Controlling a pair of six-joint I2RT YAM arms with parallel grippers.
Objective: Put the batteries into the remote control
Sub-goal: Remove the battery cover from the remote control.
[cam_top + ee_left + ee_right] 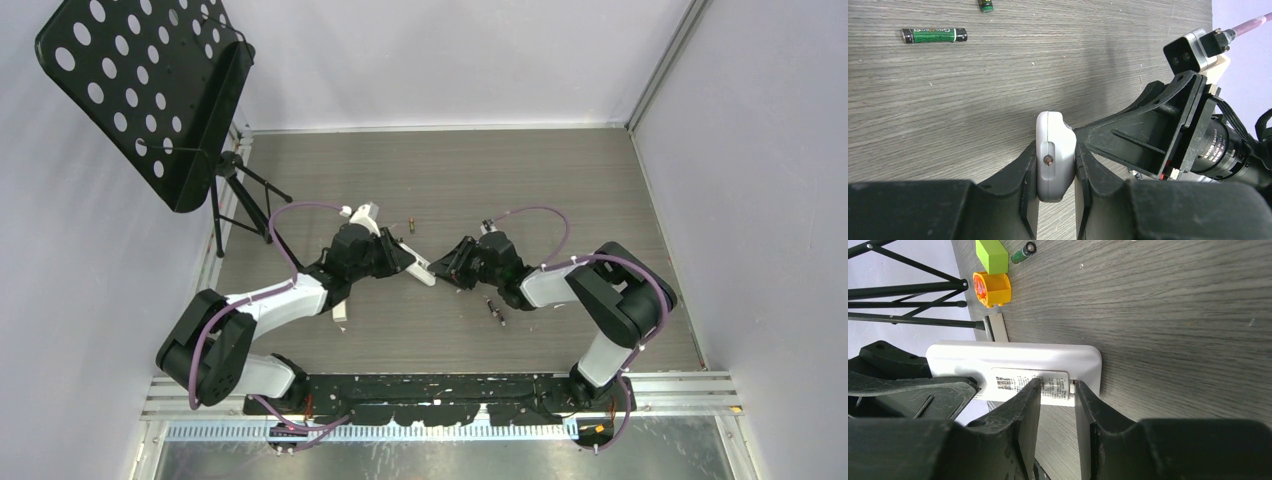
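Black fingers of the left gripper fill the front of the left wrist view. They are squeezed tight on one end of the white remote, pressing on its two flat sides. The remote hangs over the grey table.

Its long side runs at a slant between the left gripper and the right gripper, and the two meet nose to nose in the middle of the table. On the right gripper the fingers are close together, with only a thin gap. Their tips touch the back of the remote at the little label plate. I cannot tell if they pinch anything there.

Neither gripper holds a battery. One battery lies a bit past the grippers. The other batteries lie just beside the right arm, so that arm is nearer to them. My guess is that the back cover has to come off first.

An orange toy and a green block sit off to the side.
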